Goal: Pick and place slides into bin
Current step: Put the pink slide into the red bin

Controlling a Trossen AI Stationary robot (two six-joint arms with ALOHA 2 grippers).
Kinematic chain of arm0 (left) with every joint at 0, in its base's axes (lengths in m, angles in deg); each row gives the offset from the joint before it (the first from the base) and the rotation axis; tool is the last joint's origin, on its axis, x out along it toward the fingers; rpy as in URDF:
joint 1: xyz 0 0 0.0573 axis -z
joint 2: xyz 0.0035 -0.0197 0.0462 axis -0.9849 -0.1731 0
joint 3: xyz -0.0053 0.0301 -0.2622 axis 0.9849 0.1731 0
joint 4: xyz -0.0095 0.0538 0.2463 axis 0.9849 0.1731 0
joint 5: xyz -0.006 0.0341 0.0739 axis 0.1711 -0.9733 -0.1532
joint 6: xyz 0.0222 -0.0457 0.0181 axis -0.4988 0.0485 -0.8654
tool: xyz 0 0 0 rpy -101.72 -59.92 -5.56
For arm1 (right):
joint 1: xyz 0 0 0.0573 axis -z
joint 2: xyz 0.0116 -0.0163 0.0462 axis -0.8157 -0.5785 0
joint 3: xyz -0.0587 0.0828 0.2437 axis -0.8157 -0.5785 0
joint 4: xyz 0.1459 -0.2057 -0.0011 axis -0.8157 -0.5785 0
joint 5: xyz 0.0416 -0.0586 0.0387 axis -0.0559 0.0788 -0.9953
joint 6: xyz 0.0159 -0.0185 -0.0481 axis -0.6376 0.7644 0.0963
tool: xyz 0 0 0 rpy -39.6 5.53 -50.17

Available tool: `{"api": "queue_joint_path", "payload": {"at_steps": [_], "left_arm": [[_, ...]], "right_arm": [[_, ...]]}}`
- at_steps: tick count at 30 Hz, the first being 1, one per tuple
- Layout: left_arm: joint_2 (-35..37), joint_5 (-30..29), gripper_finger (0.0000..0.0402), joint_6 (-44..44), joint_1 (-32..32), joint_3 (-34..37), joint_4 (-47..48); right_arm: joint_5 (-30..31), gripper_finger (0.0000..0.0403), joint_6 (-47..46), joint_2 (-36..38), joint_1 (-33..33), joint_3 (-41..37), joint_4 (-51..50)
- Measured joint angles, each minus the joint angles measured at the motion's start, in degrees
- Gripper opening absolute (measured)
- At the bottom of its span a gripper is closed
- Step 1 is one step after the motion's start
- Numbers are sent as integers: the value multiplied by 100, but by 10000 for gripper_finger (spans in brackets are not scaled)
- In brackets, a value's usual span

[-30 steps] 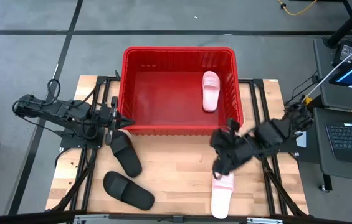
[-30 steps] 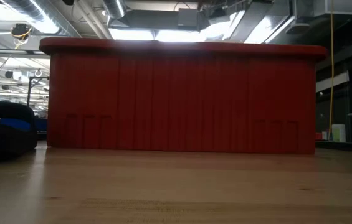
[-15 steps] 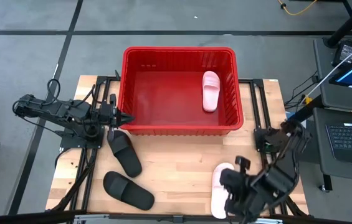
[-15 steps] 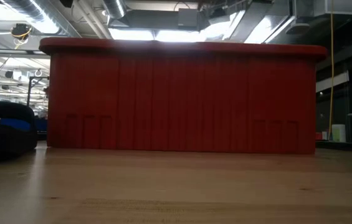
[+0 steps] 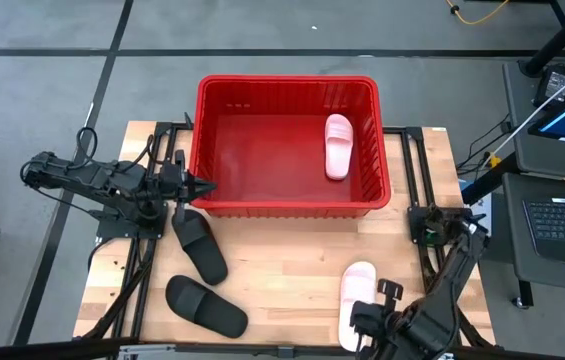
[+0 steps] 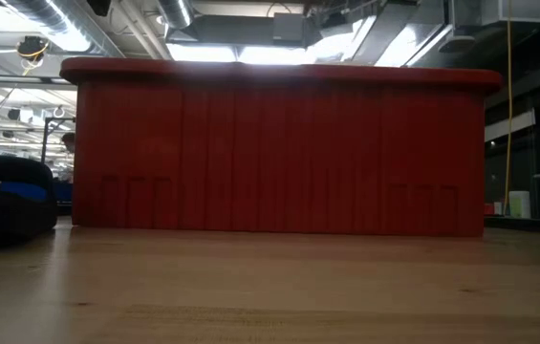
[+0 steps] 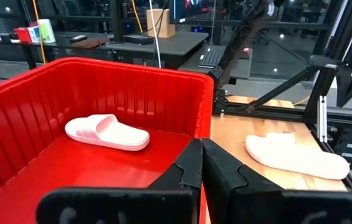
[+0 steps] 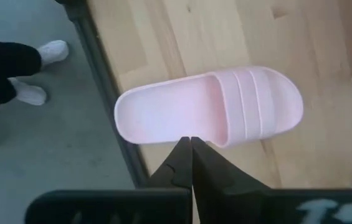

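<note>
The left gripper (image 5: 205,187) waits at the near left corner of the red bin (image 5: 287,208), just above the rim, with its fingers (image 7: 191,163) pressed together and holding nothing. Near it on the wooden table (image 5: 282,260) lie two black slides: one black slide (image 5: 200,246) just beside the bin's near wall, the other black slide (image 5: 206,306) nearer the table's near edge. The bin stands at the far middle of the table. Inside it, by its right wall, rests one pink slide (image 5: 338,145). The second pink slide (image 5: 357,303) lies on the table at the near right. The right gripper (image 5: 364,330) hovers over its near end, fingers (image 8: 180,163) closed together, empty.
</note>
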Motion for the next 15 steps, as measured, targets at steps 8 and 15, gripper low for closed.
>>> {"api": "queue_joint_path", "payload": {"at_steps": [8,15], "left_arm": [[0,0,2,20,0,0,-2],[0,115,6,406,0,1,-1]], "right_arm": [[4,33,21,-557,-2,0,-6],[268,53,37,-845,-2,0,-9]]}}
